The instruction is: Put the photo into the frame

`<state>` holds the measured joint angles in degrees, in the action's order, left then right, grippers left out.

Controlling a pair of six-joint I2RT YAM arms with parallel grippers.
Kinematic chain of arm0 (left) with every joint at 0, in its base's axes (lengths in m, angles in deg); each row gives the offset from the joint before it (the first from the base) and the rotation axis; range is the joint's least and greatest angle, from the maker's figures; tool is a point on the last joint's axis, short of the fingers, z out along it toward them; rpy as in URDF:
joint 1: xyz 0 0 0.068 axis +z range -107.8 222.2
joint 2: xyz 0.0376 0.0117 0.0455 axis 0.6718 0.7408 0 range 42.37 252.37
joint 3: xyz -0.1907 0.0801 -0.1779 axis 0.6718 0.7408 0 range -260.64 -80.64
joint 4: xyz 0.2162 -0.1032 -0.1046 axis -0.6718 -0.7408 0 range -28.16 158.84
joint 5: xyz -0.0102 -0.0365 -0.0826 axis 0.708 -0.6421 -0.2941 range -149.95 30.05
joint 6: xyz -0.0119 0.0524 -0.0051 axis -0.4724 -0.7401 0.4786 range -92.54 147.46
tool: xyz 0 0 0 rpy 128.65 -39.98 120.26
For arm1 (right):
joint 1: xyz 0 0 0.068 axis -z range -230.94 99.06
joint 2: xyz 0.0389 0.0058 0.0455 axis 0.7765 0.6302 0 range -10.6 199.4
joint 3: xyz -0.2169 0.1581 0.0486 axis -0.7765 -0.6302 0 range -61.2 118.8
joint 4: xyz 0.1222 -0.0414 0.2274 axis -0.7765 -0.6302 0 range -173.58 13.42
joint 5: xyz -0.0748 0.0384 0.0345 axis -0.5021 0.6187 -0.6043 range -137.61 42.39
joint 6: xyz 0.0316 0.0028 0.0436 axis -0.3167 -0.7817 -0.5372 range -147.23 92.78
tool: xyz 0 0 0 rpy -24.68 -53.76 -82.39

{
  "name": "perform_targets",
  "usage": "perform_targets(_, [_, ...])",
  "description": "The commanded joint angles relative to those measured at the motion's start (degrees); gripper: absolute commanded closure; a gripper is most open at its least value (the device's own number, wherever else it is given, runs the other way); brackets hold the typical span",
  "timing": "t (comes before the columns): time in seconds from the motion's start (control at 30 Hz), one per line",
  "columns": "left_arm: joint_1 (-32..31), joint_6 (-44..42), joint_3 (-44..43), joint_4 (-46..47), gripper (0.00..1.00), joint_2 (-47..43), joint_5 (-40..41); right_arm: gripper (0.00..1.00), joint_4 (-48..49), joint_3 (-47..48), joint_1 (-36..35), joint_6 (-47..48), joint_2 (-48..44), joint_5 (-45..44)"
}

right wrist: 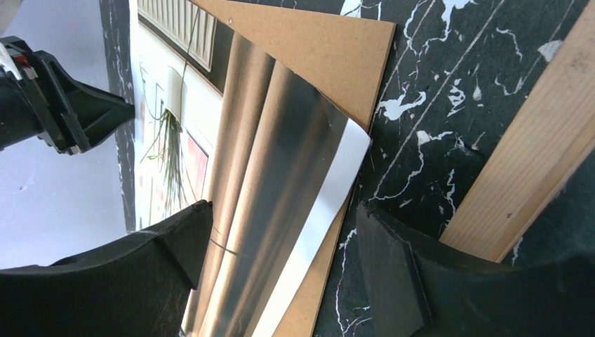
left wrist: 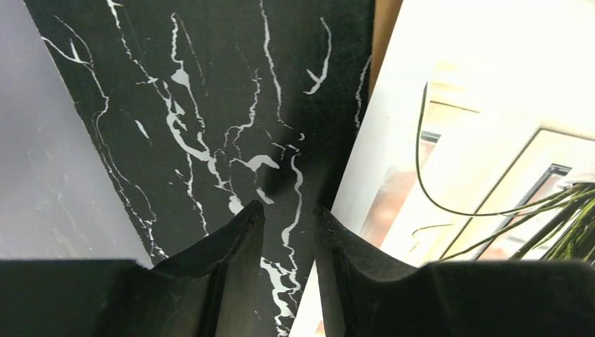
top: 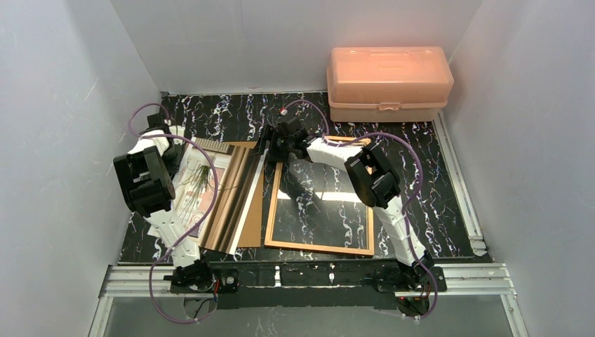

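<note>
The photo (top: 235, 200) lies left of centre on the black marble table, partly over a brown backing board (top: 251, 235). It shows a plant on white at its left and glossy beige and brown bands with a white strip at its right (right wrist: 273, 154). The orange-brown frame (top: 319, 246) lies flat just right of it, with one wooden rail (right wrist: 533, 161) in the right wrist view. My right gripper (top: 270, 149) (right wrist: 284, 210) hovers open and wide over the photo's right edge and the board, holding nothing. My left gripper (top: 177, 153) (left wrist: 288, 207) stands narrowly open at the photo's left edge (left wrist: 491, 126), with only marble between its fingers.
A pink plastic box (top: 389, 83) stands at the back right. White walls close in the left, back and right sides. A metal rail (top: 459, 182) runs along the table's right edge. The backing board's corner (right wrist: 330, 42) sticks out past the photo's top.
</note>
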<state>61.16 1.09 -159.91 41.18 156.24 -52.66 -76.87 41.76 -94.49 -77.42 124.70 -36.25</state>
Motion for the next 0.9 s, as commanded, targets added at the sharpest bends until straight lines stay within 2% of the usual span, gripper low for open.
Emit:
perform_targets(0.0, [-1.48, 2.45, 3.06, -5.52, 0.69, 2.02, -6.94, 0.17, -0.49, -3.84, 1.33, -1.34, -1.76, 0.67])
perform_targets(0.27, [-1.91, 2.01, 2.85, -5.67, 0.70, 2.59, -6.69, 0.17, 5.40, -5.40, 2.16, -3.38, -2.22, 2.61])
perform_targets(0.6, [-1.91, 1.50, 2.90, -5.75, 0.71, 2.61, -6.15, 0.23, 11.77, -9.03, 1.77, -3.50, -5.45, 4.26])
perform_targets(0.87, [-1.91, 1.33, 3.00, -5.74, 0.72, 2.54, -6.07, 0.23, 11.68, -8.74, 0.58, -0.76, -6.93, 4.80])
